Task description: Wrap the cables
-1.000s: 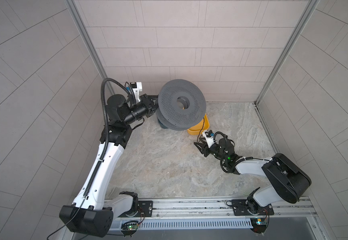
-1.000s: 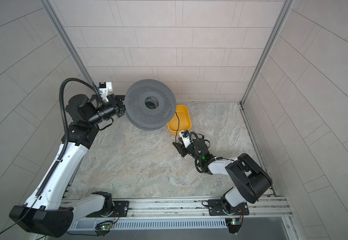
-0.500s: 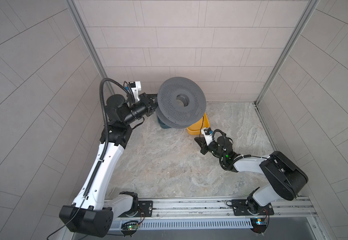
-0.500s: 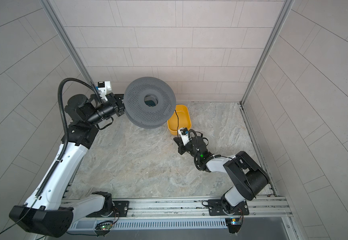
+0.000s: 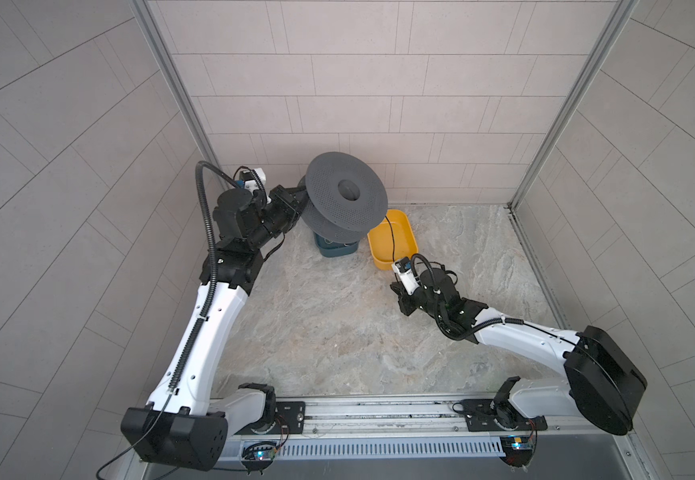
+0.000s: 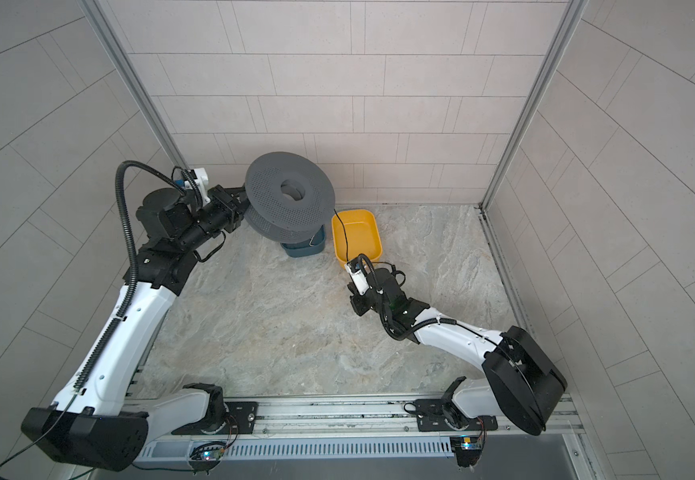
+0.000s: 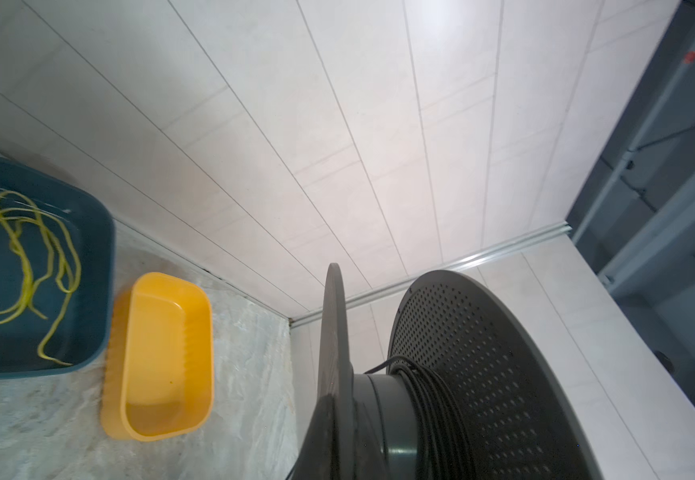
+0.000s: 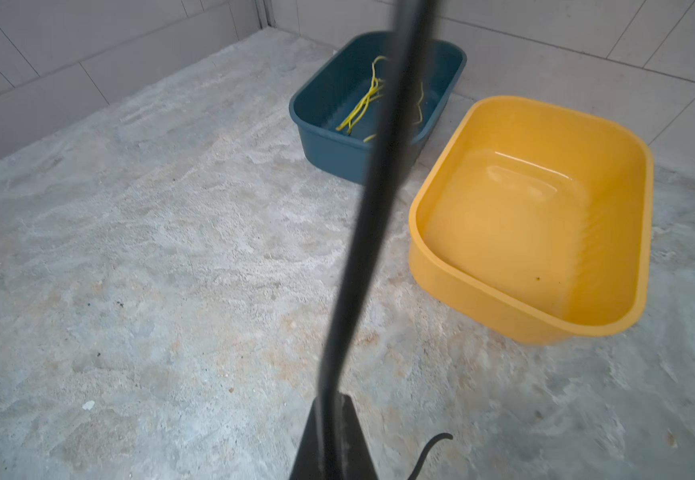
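The stone tabletop (image 5: 316, 324) lies under both arms, and the right gripper (image 5: 400, 291) sits low over it. Up at the back, the big grey spool (image 5: 329, 208) is in the air and tilted, well clear of the surface. The left gripper (image 5: 298, 198) has it, jaws clamped tight on the rim of its lower flange, and the wrist view sees the spool side-on.

Just ahead of the right jaws and a touch to one side is the yellow tub (image 8: 537, 232). The blue tub (image 8: 329, 145) stands farther out beyond it, directly below the left jaws' load.

Now the black cable (image 5: 391, 237). It drops from the spool's edge, crosses above the yellow tub and runs straight into the right jaws, which are pinched fully closed on it (image 8: 333, 440). A short tail curls out behind them. Several turns of it are wound on the hub (image 7: 424, 399), hard against the far flange.

Smallest of all, a loose yellow-green cord (image 7: 26, 266) lies tangled inside the blue tub, well away from either set of jaws.
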Motion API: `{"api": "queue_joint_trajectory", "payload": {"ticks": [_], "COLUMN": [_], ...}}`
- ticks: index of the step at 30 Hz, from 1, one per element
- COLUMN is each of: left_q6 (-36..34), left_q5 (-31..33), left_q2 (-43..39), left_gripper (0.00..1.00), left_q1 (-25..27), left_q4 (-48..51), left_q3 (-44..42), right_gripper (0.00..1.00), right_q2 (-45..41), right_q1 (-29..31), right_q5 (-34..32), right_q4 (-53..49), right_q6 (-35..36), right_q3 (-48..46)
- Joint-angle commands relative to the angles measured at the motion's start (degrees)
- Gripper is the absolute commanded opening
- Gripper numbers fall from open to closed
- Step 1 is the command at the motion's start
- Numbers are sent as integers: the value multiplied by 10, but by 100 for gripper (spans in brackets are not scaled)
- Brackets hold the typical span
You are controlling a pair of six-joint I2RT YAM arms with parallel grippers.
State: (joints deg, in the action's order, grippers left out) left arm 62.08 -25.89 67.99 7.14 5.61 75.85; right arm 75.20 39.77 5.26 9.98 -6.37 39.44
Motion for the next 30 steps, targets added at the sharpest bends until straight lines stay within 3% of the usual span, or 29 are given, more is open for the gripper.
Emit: {"api": "queue_joint_trajectory", "payload": {"ticks": [1, 6, 11, 17, 30], "left_q6": [-60, -107, -148, -191, -302], "left_q5": [92, 165, 214, 240, 261], "left_q2": [-5, -8, -7, 2, 51], "left_gripper": [0, 0, 0, 0, 0], "left_q1": [-3, -2, 6, 18, 77], "left_q4": [-3, -8, -8, 11, 100], "left_q3": [7, -19, -32, -36, 6], "right_gripper": [0, 0, 0, 0, 0], "right_q2": [-33, -34, 2, 41, 83], "right_q1": [25, 54, 110, 165, 195], "right_q5": [-50, -27, -49, -66, -67], "right_q4": [-134, -246, -347, -418, -479], "right_q6": [29, 66, 113, 149, 202], "right_q3": [22, 86, 179, 269, 424]}}
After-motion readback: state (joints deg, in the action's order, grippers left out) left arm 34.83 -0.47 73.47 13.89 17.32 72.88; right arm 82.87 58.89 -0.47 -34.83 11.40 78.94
